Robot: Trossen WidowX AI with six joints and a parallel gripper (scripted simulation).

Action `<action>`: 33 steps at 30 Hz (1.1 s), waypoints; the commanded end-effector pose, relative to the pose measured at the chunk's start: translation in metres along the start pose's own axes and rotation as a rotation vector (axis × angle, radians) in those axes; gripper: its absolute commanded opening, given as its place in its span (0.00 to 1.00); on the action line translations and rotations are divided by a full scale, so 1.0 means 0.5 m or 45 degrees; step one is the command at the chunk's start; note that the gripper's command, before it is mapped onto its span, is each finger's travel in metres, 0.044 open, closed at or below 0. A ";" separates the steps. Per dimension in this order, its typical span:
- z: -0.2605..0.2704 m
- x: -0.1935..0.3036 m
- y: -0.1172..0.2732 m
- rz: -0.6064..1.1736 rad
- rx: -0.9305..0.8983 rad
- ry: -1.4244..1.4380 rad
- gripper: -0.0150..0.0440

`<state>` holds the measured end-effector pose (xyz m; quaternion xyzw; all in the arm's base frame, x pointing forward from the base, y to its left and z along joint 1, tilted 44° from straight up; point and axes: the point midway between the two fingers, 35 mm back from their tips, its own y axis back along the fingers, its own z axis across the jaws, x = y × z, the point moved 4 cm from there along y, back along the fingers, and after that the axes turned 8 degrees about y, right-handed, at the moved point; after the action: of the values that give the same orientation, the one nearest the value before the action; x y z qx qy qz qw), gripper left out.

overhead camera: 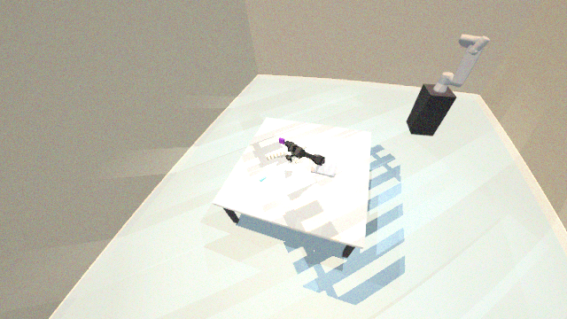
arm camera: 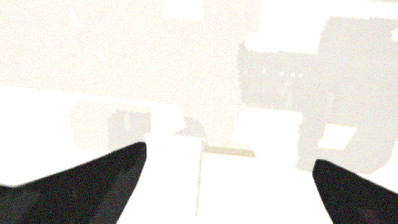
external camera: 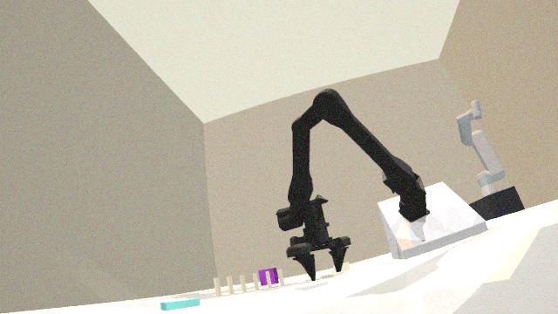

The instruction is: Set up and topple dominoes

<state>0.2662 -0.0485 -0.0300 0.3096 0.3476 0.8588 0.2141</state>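
Several cream dominoes stand upright in a spaced row, seen in the exterior view (external camera: 243,283) and small in the top view (overhead camera: 275,156). My gripper (external camera: 326,276) (arm camera: 230,154) is open, pointing down with its fingertips low over the table, right of the row in the exterior view. A pale domino (arm camera: 230,151) shows a yellowish edge between the open fingers in the wrist view; its face is washed out by glare. In the exterior view a low pale piece (external camera: 346,267) lies by the right finger. I cannot tell how many loose dominoes are there.
A purple block (overhead camera: 282,141) (external camera: 275,276) stands behind the right part of the row in the exterior view. A teal bar (overhead camera: 262,179) (external camera: 180,304) lies on the table in front of the row. A pale slanted panel (external camera: 440,205) is by the arm's base. Shadow patches cross the table.
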 end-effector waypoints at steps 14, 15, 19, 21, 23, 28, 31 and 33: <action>0.000 0.000 -0.002 0.001 -0.003 -0.004 0.44; 0.000 0.000 -0.002 0.001 -0.003 -0.004 0.44; 0.000 0.000 -0.002 0.001 -0.003 -0.004 0.44; 0.000 0.000 0.002 0.001 -0.003 -0.004 0.44; -0.001 0.000 0.035 0.000 -0.002 -0.004 0.44; -0.004 0.002 0.166 -0.002 0.002 -0.004 0.44; -0.006 0.003 0.250 -0.003 0.004 -0.005 0.44; -0.007 0.004 0.296 -0.003 0.006 -0.006 0.44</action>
<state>0.2539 -0.1097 0.0314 0.3135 0.3476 0.8566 0.2173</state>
